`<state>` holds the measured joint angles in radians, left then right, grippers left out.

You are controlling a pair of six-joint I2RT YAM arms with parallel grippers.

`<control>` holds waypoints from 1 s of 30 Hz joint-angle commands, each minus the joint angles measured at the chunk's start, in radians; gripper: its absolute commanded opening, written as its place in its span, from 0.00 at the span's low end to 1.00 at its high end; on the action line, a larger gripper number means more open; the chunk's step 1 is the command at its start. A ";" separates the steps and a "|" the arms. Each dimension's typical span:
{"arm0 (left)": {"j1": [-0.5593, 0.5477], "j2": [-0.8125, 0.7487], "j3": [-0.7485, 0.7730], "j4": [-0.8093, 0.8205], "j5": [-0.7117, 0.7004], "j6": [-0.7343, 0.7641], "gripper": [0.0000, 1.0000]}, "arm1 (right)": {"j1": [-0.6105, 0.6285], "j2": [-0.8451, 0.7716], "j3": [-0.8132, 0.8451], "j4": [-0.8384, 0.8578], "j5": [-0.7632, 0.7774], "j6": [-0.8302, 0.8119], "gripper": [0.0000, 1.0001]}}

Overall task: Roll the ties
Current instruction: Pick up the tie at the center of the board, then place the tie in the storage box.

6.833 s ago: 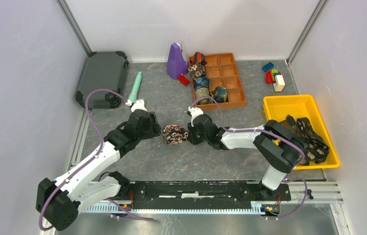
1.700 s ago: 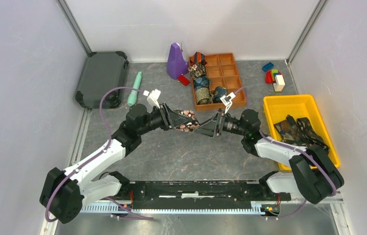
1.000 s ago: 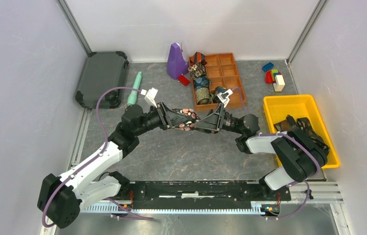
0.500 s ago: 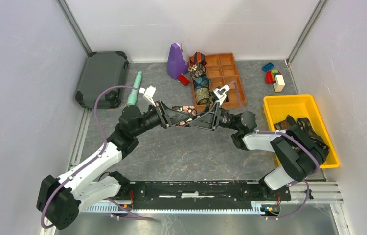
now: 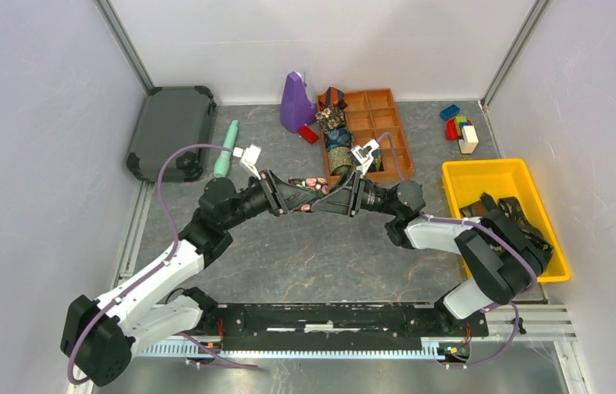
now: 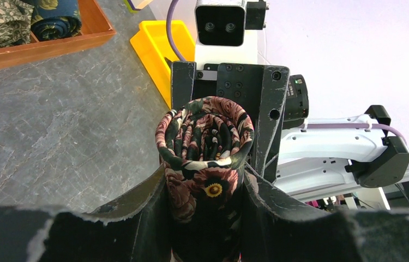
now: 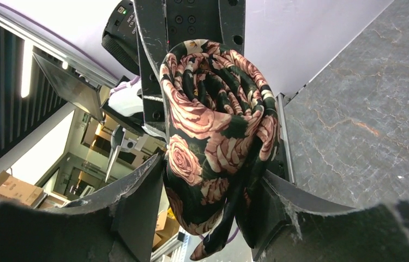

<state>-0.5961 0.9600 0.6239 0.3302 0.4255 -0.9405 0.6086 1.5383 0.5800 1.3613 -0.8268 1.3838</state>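
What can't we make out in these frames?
- Right wrist: whether right hand grips the rolled tie; bulging fabric covers the contact.
- Left wrist: tie's lower end, behind left hand and the bottom edge.
- Top view: most of the tie, between both hands.
- Top view: count of binned ties in yellow bin; right arm overlaps.

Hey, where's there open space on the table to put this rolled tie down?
Biggest bare patch: table between the held tie and the near rail. Smaller strip between wooden tray and yellow bin. Crowded: tray's left column, full of rolled ties.
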 commanded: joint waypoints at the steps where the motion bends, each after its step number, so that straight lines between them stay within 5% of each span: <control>1: -0.010 -0.019 -0.008 -0.026 0.017 0.040 0.29 | 0.007 -0.036 0.049 -0.007 0.020 -0.034 0.59; 5: -0.011 -0.030 0.000 -0.073 0.011 0.090 0.27 | 0.007 -0.046 0.058 -0.068 0.011 -0.050 0.57; 17: -0.012 -0.046 0.005 -0.115 0.036 0.172 0.27 | 0.007 -0.079 0.058 -0.178 -0.004 -0.110 0.32; 26: -0.011 -0.055 0.020 -0.191 -0.015 0.233 0.54 | 0.009 -0.107 0.075 -0.308 -0.014 -0.205 0.00; 30: -0.013 -0.062 0.039 -0.242 -0.049 0.271 0.64 | 0.009 -0.127 0.091 -0.414 -0.008 -0.280 0.00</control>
<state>-0.6025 0.9161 0.6220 0.1719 0.4011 -0.7673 0.6197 1.4651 0.6079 1.0115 -0.8452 1.2045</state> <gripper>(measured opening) 0.600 0.381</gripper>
